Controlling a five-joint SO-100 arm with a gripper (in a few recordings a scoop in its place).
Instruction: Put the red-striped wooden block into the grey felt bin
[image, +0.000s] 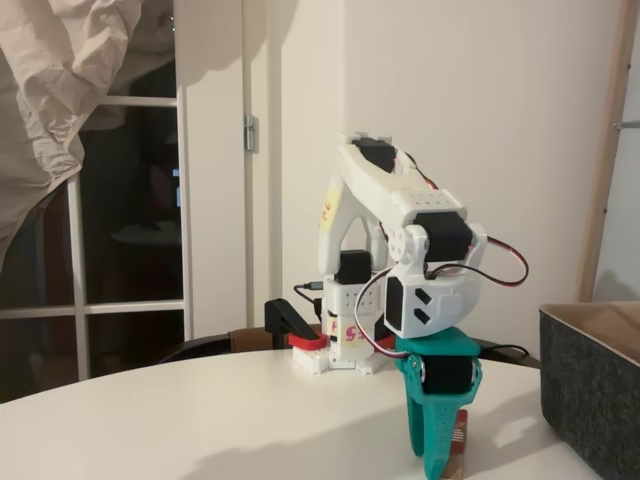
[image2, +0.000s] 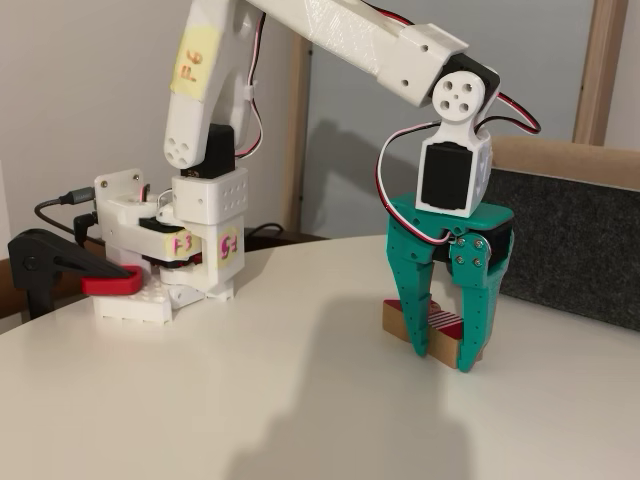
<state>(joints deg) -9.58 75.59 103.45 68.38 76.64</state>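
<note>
The red-striped wooden block (image2: 446, 324) lies on the white table, its red top with thin white stripes showing between the teal fingers (image2: 413, 310). My gripper (image2: 444, 358) points straight down with both fingers in front of the same long side of the block, tips at the tabletop. In a fixed view the gripper (image: 440, 465) hides most of the block (image: 458, 447). The grey felt bin (image: 592, 400) stands right of the gripper; in a fixed view the bin (image2: 575, 250) stands behind it to the right.
The round white table (image2: 250, 400) has free room in front and to the left. My arm's white base (image2: 170, 270) is clamped at the back left by a black and red clamp (image2: 70, 275). A wooden frame stands behind the bin.
</note>
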